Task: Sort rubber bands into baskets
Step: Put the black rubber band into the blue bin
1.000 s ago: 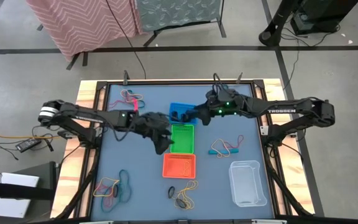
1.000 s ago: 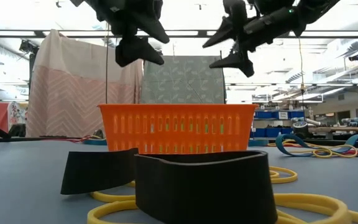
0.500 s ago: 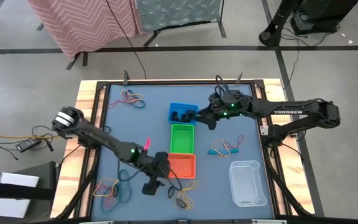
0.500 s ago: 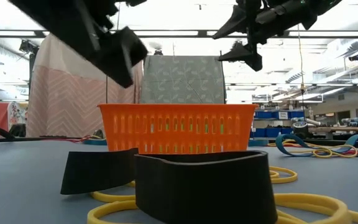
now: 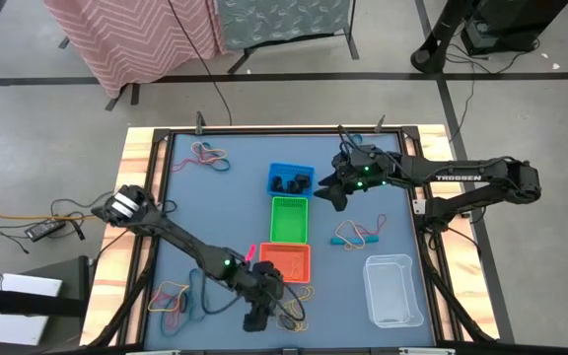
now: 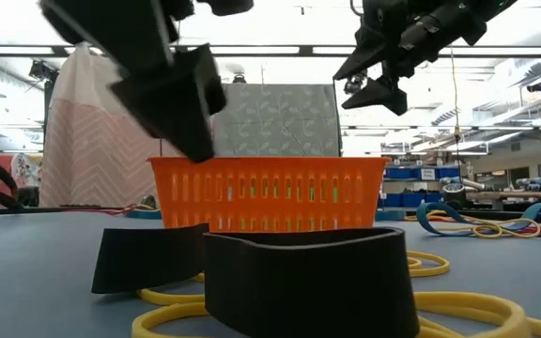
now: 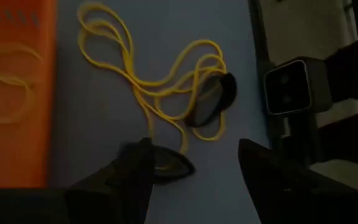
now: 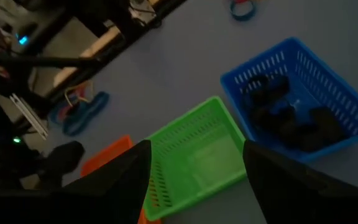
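Rubber bands lie in several clusters on the blue table top: a yellow and black tangle at about six o'clock just beside the near edge, a mixed yellow, red and teal heap toward eight o'clock, a small red and blue knot at eleven o'clock, and teal and orange loops at four o'clock. Down the middle run the blue basket with black bands in it, the green basket touching its near side, and the orange basket nearest, holding thin yellow loops. A clear tub sits at five o'clock, well apart from the baskets, with bare blue surface between.

Most open room is the bare strip at nine o'clock and the stretch at two o'clock; a raised wooden frame rims the table. Beyond lie a grey floor with black tape lines, a pink zigzag cloth and a grey patterned screen; the low view shows a wide black band close up before the orange basket, and a person far off at nine o'clock.

The left gripper hangs over the six o'clock tangle, jaws spread wide and holding nothing, a black band between its fingers in the wrist view. The right gripper hovers at one o'clock, just beside the blue and green baskets, jaws wide and empty
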`<state>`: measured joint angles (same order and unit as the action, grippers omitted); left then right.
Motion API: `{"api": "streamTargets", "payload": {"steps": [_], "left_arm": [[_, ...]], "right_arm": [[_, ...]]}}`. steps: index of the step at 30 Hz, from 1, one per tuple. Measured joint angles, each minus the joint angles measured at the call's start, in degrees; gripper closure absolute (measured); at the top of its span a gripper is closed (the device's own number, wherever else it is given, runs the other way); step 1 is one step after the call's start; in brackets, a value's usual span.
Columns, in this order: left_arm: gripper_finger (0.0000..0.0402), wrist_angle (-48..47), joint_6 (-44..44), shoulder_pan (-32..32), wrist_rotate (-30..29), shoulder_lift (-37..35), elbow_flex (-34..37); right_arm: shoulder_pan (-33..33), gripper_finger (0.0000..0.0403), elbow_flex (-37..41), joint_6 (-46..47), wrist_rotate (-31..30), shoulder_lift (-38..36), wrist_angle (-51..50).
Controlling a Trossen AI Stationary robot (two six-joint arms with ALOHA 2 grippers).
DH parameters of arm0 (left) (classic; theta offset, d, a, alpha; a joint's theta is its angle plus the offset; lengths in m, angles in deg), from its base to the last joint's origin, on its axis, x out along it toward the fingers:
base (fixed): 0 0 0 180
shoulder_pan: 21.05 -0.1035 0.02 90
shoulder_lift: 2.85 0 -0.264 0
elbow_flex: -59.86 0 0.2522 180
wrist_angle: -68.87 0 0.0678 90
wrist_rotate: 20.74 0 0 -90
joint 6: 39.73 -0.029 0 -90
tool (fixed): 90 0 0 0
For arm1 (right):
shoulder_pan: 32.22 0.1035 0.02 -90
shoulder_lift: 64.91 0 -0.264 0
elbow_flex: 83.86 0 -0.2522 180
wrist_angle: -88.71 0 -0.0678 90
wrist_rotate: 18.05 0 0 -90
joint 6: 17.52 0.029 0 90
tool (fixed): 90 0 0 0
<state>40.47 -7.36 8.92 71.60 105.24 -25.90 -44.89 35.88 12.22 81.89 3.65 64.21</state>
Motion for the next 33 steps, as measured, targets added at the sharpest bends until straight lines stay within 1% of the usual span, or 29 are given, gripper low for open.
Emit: {"api": "streamTargets", "payload": {"steps": [6, 9, 15, 21, 28, 31, 33], "left_arm": [[0.0181, -4.74, 10.36, 1.34, -9.18, 0.77, -0.67], [0.0193, -6.81, 13.75, 1.27, -10.67, 0.81, -0.67], [0.0210, -7.52, 16.27, 1.33, -11.00, 1.02, -0.41], [0.0213, -7.54, 19.30, 1.09, -10.74, 2.17, 0.08], [0.0214, -1.00, 21.24, 1.13, -6.36, 5.94, 0.10], [0.0215, -0.84, 22.99, 1.16, -6.40, 6.51, 0.00], [0.0229, -1.54, 23.40, 1.16, -6.69, 6.56, -0.01]], "right_arm": [[0.02, 0.0137, 0.00, -1.50, -1.52, 0.00, -0.44], [0.00, 0.0138, 0.00, -2.15, -1.96, 0.02, -0.91], [0.01, 0.0138, 0.00, -2.97, -1.97, 0.02, -2.15], [0.02, 0.0138, 0.00, -3.28, -2.90, 0.02, -3.41], [0.13, 0.0138, 0.00, -4.48, -3.05, 0.07, -4.00], [0.11, 0.0138, 0.00, -5.09, -4.10, 0.07, -4.50], [0.11, 0.0138, 0.00, -5.51, -4.48, 0.07, -4.62]]}}
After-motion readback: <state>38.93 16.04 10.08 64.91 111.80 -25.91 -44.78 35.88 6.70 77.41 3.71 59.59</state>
